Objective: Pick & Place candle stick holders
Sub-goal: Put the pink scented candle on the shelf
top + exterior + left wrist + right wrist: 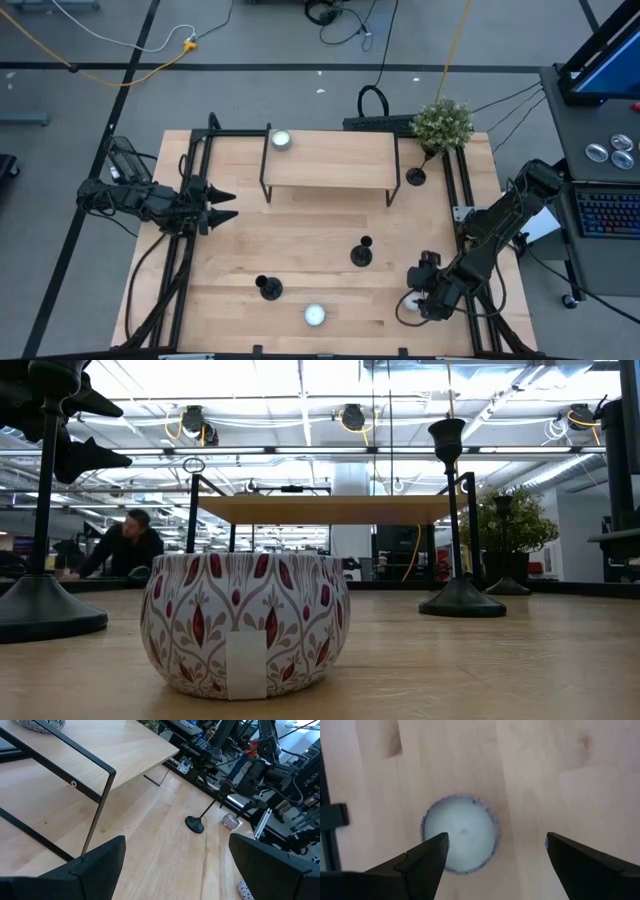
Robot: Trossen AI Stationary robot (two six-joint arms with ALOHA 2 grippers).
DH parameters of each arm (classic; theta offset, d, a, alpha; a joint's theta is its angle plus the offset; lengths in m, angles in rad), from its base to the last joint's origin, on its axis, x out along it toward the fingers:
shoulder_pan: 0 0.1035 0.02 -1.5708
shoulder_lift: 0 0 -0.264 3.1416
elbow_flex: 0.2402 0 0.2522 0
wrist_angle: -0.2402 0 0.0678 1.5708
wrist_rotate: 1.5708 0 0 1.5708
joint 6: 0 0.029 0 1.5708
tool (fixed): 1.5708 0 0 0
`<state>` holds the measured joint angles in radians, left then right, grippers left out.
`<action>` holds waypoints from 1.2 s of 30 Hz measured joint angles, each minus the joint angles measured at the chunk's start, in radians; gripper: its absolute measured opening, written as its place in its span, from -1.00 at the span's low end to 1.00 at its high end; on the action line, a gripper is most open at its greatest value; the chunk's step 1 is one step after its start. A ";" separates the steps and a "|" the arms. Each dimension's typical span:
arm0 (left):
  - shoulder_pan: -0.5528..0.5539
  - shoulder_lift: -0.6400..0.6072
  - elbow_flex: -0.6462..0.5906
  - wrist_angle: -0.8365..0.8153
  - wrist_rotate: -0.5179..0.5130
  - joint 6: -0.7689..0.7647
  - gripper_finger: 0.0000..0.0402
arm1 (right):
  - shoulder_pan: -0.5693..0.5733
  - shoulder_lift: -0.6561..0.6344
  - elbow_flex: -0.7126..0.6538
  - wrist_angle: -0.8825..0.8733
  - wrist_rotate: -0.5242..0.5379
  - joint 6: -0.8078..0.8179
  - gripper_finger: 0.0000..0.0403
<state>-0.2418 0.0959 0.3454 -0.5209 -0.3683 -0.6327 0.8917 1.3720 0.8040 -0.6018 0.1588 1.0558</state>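
so the three matte black candle stick holders sit on the light wood table (300, 225): one mid-table (362, 254), one near the front (268, 288), one by the potted green plant (442, 124). right pincer (414, 303) hangs open over a round white candle tin (460, 833); left pincer (226, 205) open at the left edge.

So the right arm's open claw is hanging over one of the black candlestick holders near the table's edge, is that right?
Not quite. The open right gripper hangs over a round white candle tin, not a holder, as the right wrist view shows. The candle stick holders stand apart from it.
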 joint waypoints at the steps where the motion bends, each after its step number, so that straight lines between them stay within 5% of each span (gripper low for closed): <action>1: 0.000 0.000 0.000 0.000 0.000 0.000 0.81 | 0.000 0.000 0.000 0.000 -0.018 -0.002 0.64; 36: 0.000 0.000 0.000 0.000 0.000 0.000 0.81 | -0.042 0.000 0.000 -0.077 -0.060 0.040 0.61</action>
<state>-0.2420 0.0961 0.3454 -0.5209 -0.3686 -0.6327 0.8501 1.3716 0.8040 -0.6785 0.0990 1.0954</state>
